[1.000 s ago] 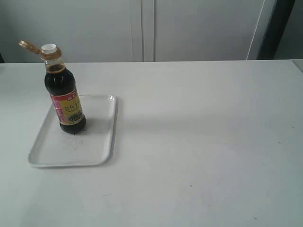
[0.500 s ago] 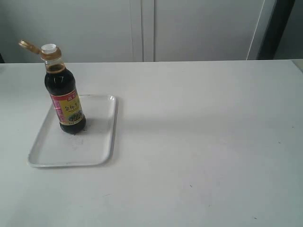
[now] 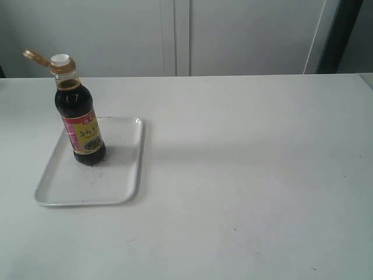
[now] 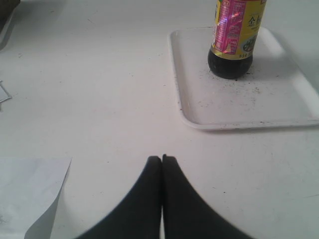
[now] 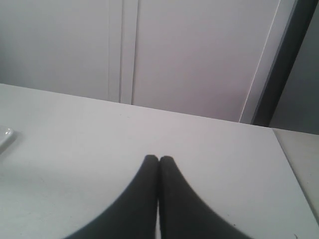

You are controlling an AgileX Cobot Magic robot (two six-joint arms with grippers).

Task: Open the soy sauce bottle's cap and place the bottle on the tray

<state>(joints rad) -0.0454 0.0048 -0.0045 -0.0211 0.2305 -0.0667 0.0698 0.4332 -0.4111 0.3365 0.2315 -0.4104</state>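
Note:
The soy sauce bottle (image 3: pixel 80 114) stands upright on the white tray (image 3: pixel 116 186) at the table's left. Its orange-brown cap (image 3: pixel 36 57) is flipped open to the left on its hinge, baring the white spout (image 3: pixel 60 59). In the left wrist view the bottle's lower part (image 4: pixel 233 40) stands on the tray (image 4: pixel 279 107), well away from my left gripper (image 4: pixel 161 159), which is shut on nothing over bare table. My right gripper (image 5: pixel 159 159) is also shut and empty above the table. Neither arm shows in the exterior view.
A sheet of white paper (image 4: pixel 30 194) lies on the table close to the left gripper. White cabinet doors (image 3: pixel 233 35) stand behind the table's far edge. A tray corner (image 5: pixel 4 137) shows at the edge of the right wrist view.

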